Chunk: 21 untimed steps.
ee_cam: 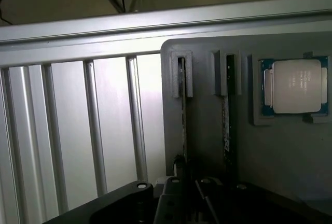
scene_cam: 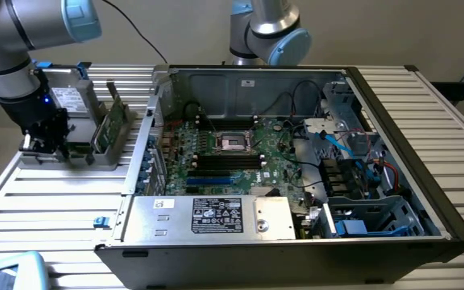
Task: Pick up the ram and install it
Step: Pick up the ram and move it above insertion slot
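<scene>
On the exterior view's left, the gripper (scene_cam: pixel 41 144) is low over a grey holder (scene_cam: pixel 95 158) that stands on the slatted table (scene_cam: pixel 46 199), just beside the open computer case (scene_cam: pixel 248 90). A green expansion card (scene_cam: pixel 116 124) stands on its edge in the holder's right part, a little apart from the gripper. A grey drive (scene_cam: pixel 72 96) stands upright at the holder's far end. Inside the case lies the motherboard (scene_cam: pixel 277 163) with the processor socket (scene_cam: pixel 234 140), and nearer than the socket are the black memory slots (scene_cam: pixel 228 161). A metal power supply box (scene_cam: pixel 272 217) takes the near side of the case. From the wrist view, the holder has two narrow slots side by side, and each one keeps a stick that is seen from its thin edge. The ram (ee_cam: pixel 182 115) sits in the slot closer to the table's slats, and the gripper (ee_cam: pixel 185 182) is at the middle of this stick. Whether the gripper is already closed on the ram, I cannot tell. The second ram stick (ee_cam: pixel 227 120) stands in the neighbour slot. A square silver processor chip (ee_cam: pixel 296 86) lies flat in a recess just beside it, on the side away from the ram.
</scene>
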Available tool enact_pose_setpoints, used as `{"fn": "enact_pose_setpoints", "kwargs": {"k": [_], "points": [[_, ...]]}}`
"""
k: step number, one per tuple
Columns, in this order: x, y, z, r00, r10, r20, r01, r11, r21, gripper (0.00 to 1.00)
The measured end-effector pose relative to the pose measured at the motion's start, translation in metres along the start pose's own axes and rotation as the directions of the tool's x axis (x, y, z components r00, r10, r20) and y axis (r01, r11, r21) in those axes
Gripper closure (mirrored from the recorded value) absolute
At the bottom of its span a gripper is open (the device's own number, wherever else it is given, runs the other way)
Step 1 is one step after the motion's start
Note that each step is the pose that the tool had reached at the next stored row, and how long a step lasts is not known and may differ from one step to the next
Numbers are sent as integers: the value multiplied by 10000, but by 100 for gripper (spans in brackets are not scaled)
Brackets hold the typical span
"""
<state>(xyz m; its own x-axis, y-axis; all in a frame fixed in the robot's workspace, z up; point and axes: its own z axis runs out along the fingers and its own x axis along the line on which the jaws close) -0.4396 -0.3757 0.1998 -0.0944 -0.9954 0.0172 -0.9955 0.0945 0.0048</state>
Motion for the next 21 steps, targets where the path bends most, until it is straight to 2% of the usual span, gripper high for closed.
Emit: {"fn": "enact_pose_setpoints", "kwargs": {"k": [3, 7, 21], "points": [[2, 4, -44, 10000, -2, 6, 2, 10000, 10, 87], [4, 8, -191, 10000, -47, 8, 47, 10000, 23, 87], [16, 16, -821, 9998, -209, 7, 209, 9998, 39, 87]]}}
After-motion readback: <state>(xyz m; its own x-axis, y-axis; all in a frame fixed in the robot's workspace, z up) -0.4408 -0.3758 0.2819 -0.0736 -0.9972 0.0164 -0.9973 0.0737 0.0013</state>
